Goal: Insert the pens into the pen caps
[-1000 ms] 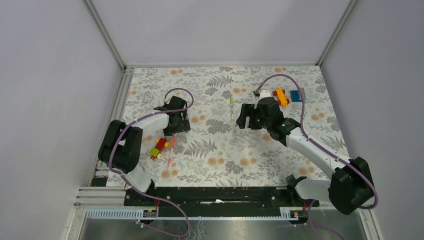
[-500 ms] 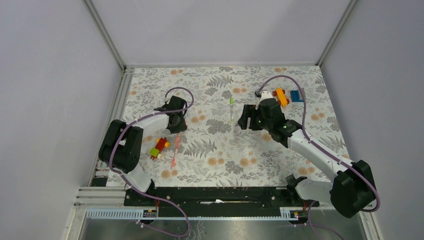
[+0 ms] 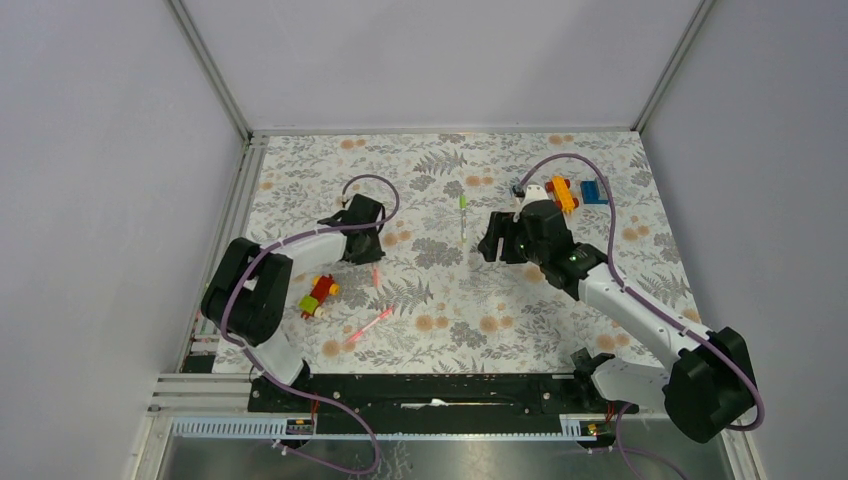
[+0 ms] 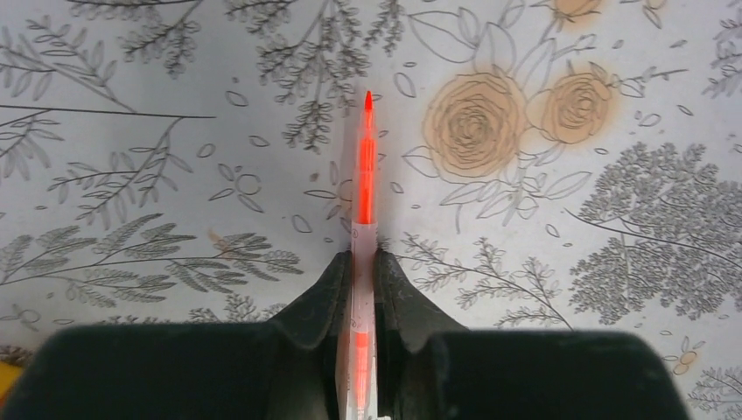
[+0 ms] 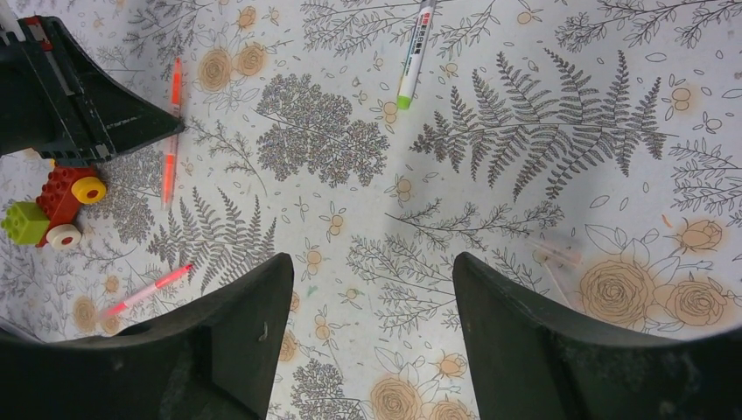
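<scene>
My left gripper (image 4: 363,262) is shut on a pink pen (image 4: 366,166), whose red tip points away from the fingers just above the floral cloth. From above, that pen (image 3: 375,278) sticks out below the left gripper (image 3: 365,248). A second pink pen (image 3: 368,327) lies slanted on the cloth nearer the front. A white pen with a green end (image 3: 463,215) lies at mid-table, left of my right gripper (image 3: 497,242). In its own view the right gripper (image 5: 372,262) stands open over bare cloth. A pale pink short tube (image 5: 557,253), seemingly a pen cap, lies by the right finger.
A red, yellow and green toy block (image 3: 319,296) sits left of the pink pens. A yellow-red block (image 3: 563,192) and a blue block (image 3: 593,190) lie at the back right. Grey walls enclose the table on three sides.
My left gripper closed on the pink pen and shifted right with it. The second pink pen swung from nearly upright to slanted. The right gripper narrowed a little and barely moved.
</scene>
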{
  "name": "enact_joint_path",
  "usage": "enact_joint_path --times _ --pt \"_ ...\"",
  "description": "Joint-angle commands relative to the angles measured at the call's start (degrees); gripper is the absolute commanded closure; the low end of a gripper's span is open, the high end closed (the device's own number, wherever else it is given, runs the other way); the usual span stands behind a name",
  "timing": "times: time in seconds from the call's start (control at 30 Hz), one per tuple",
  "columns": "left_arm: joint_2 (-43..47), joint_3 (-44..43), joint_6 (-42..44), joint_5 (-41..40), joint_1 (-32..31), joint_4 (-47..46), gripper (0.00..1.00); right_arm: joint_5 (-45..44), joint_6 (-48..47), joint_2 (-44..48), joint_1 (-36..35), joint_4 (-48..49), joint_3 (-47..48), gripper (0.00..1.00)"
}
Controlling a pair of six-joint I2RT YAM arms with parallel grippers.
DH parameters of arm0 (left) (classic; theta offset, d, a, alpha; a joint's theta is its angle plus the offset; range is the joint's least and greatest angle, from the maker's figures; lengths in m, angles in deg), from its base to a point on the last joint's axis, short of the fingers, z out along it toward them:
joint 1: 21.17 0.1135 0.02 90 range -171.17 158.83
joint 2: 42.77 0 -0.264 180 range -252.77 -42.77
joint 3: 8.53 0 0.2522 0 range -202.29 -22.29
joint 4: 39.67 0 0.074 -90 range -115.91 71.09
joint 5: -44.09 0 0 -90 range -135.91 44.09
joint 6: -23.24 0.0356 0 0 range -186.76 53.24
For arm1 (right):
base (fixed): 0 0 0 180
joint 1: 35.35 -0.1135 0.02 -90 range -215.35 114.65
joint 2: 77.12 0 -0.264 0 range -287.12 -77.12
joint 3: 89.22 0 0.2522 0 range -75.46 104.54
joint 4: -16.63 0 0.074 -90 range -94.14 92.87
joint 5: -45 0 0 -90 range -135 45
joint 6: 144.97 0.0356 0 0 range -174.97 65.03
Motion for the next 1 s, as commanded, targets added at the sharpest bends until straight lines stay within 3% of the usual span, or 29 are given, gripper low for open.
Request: enact_joint_path --times 0.0,0.27,0.53,0.77,0.97 --pt "-2.6 1.0 -0.4 4.4 -1.8 -0.7 1.0 0.1 0.1 1.5 0.3 1.6 -1.0 0.27" --pt "-0.3 1.2 -1.3 8.2 -3.9 -4.2 1.0 3.9 1.2 3.8 0.2 5.1 -4.3 0.29" --pt "6.4 3.9 -1.9 12.9 -4.0 -7.9 1.0 15.7 9.0 2.8 -0.2 14.8 -11.3 0.33" --pt "12.6 5.3 -2.5 18.6 -4.0 -10.7 1.0 22.0 12.1 3.0 -4.0 26.4 -15.2 0.24" --pt "18.7 8.0 -5.5 24.6 -4.4 -15.5 1.0 24.9 14.9 1.5 -5.2 34.6 -16.3 0.23"
